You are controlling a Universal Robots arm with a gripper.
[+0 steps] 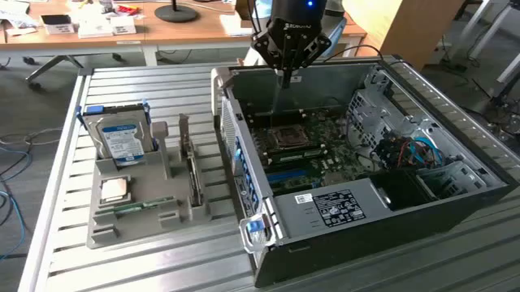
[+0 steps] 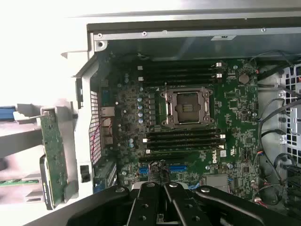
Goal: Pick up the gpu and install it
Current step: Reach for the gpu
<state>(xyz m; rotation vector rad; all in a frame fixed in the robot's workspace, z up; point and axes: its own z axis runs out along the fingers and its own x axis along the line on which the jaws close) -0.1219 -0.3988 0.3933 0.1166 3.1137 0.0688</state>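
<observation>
Above the open case (image 1: 366, 255), the pincer (image 1: 286, 78) hangs clenched on nothing, the gpu (image 1: 192, 164) upright in the rack (image 1: 146, 226).

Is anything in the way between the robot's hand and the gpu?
Only the open case's wall stands between the hand and the gpu in its gray holder; the hand looks higher than it.

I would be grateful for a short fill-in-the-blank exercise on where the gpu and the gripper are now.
1. The gpu stands on edge in the grey ____ on the table.
2. The gripper hangs over the open computer ____, above its motherboard.
3. The gripper's fingers are shut and hold ____.
Missing words: holder; case; nothing.
</observation>
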